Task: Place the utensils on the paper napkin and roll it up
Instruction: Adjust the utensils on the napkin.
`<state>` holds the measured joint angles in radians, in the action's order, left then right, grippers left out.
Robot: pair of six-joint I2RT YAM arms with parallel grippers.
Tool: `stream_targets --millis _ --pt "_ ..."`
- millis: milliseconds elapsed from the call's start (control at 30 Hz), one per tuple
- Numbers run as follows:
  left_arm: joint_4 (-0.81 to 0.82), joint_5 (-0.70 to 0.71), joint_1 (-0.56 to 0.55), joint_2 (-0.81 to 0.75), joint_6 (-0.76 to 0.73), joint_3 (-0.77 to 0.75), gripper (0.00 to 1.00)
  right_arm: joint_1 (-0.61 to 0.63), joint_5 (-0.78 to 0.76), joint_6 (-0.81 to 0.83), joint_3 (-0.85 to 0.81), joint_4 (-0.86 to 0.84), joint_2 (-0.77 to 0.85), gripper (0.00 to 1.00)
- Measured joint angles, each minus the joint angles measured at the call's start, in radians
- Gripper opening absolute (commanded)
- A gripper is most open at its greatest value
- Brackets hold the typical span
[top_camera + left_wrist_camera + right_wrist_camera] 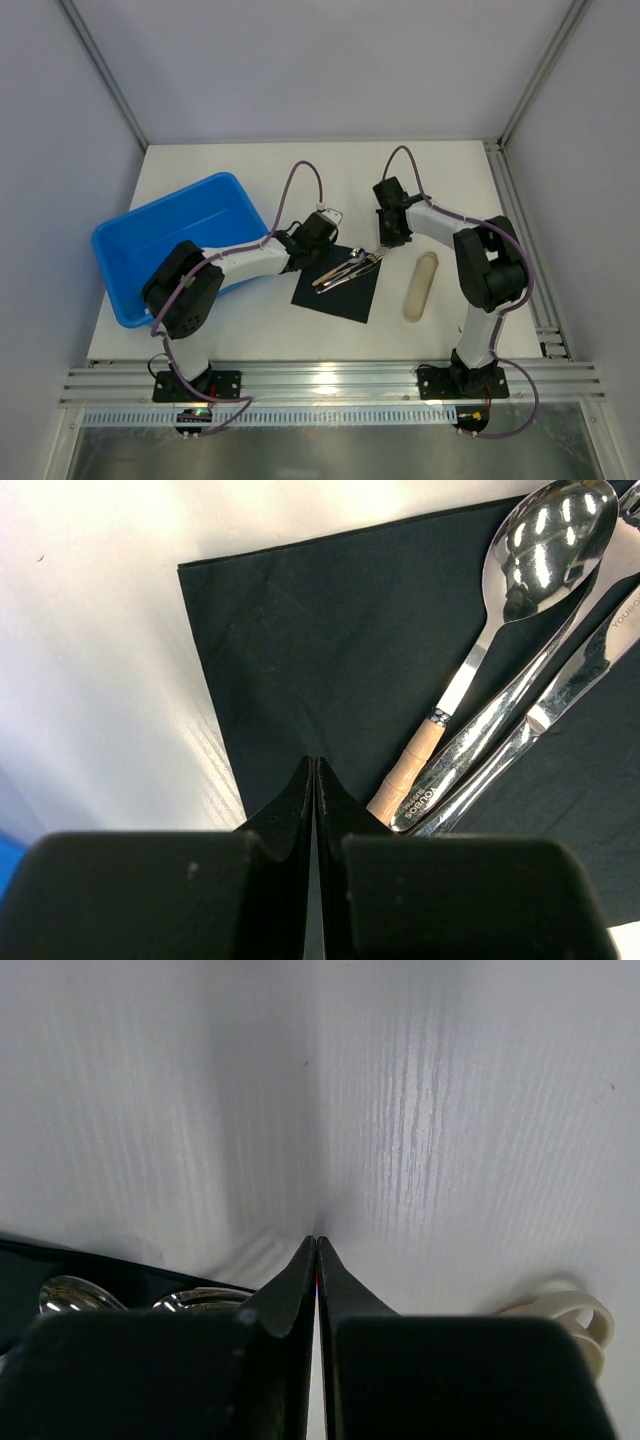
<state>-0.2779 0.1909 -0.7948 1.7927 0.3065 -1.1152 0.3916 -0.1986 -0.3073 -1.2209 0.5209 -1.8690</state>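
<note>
The black paper napkin (338,283) lies flat on the white table, between the arms. The shiny utensils (348,268) lie side by side across its upper part, heads toward the right. In the left wrist view the napkin (330,650) carries a spoon (540,550) with a tan grip and two more silver pieces (560,695). My left gripper (316,765) is shut and empty, low over the napkin's left corner (318,236). My right gripper (317,1242) is shut and empty, over bare table just past the utensils' heads (386,240). Two utensil heads (70,1295) show at its lower left.
A blue tub (175,240) stands at the left, under the left arm. A thick beige cylinder (421,285) lies right of the napkin and shows partly in the right wrist view (570,1315). Metal rails run along the front and right table edges.
</note>
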Motion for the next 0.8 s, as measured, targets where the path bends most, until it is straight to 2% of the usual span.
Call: stream_targets --millis 800 --pt "0.024 -0.027 0.0 0.033 0.0 -0.008 0.0 0.055 0.062 0.023 0.009 -0.035 0.0 0.04"
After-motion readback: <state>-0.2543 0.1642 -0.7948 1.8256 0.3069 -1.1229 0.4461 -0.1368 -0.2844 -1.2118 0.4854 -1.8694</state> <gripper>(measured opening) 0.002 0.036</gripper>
